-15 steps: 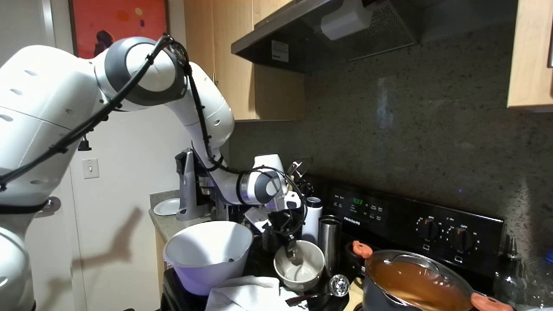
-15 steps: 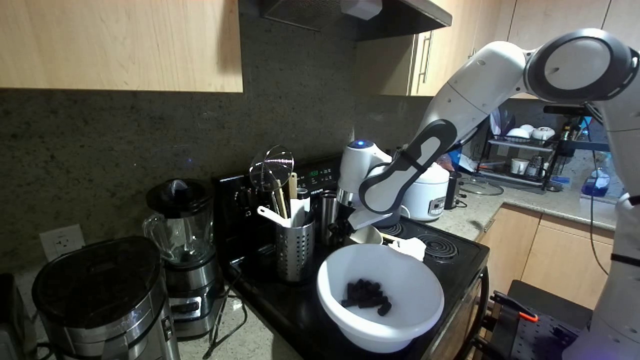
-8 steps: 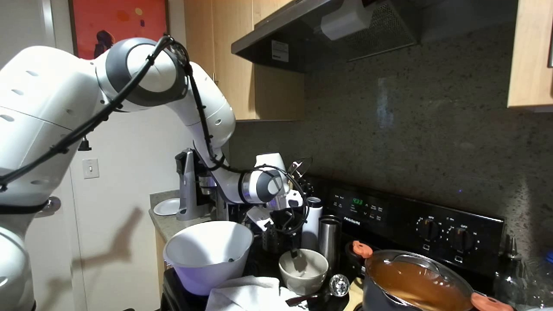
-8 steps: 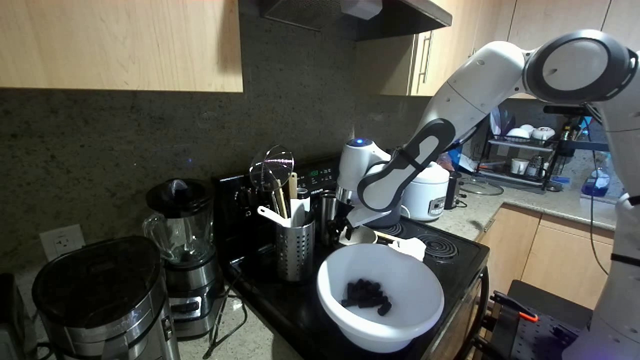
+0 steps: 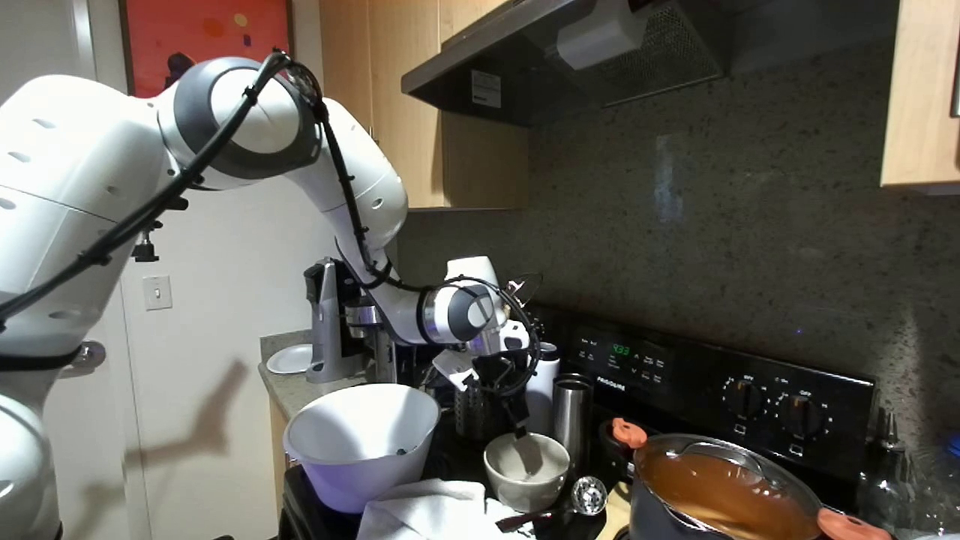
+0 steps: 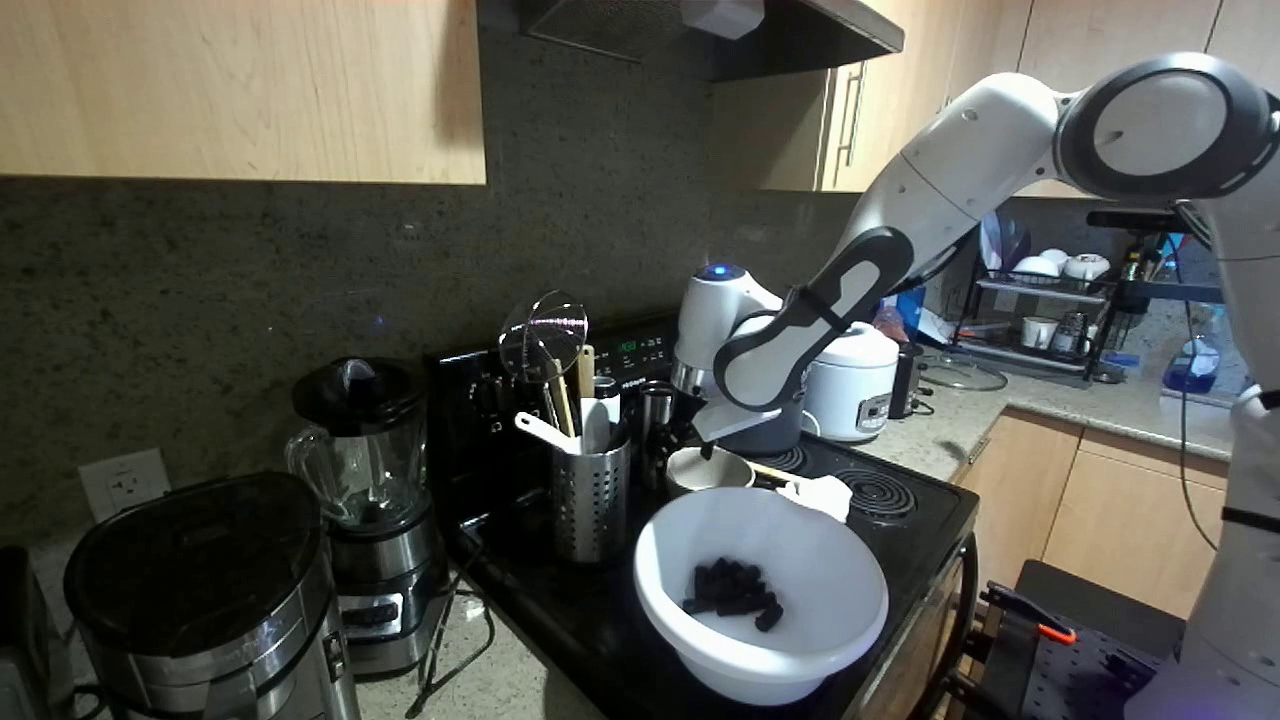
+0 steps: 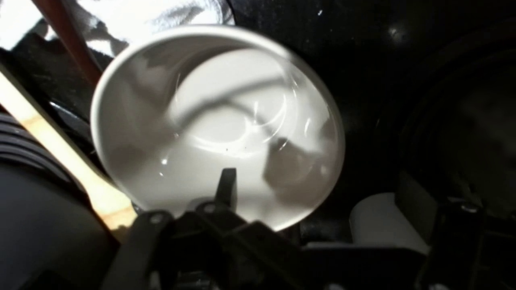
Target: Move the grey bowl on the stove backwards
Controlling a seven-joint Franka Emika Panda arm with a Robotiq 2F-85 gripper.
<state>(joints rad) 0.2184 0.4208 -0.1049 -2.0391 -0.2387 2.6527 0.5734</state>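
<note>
The grey bowl [image 5: 526, 487] sits upright on the black stove [image 6: 560, 600], close to the steel tumbler, and shows in both exterior views. Seen from above in the wrist view, the inside of the grey bowl [image 7: 225, 96] is bare apart from shadows. My gripper [image 7: 316, 175] is open, its jaws wide apart with nothing between them. One of its fingers [image 7: 228, 185] overlaps the bowl's interior in the wrist view, while the opposite finger lies outside the rim. In an exterior view a fingertip [image 5: 520, 430] appears just above the bowl's far rim, seemingly clear of it.
A large white bowl [image 6: 850, 640] with black pieces stands nearby. Around the grey bowl are a white cloth [image 5: 427, 514], a ladle [image 5: 589, 496], a steel tumbler [image 5: 573, 420], a white bottle [image 5: 541, 397], a utensil holder [image 6: 590, 510] and a lidded pot [image 5: 652, 495] with orange handles.
The grey bowl went from tilted in the gripper to level on the stove, shifted slightly. My gripper let go of its rim, opened wide and rose above it.
</note>
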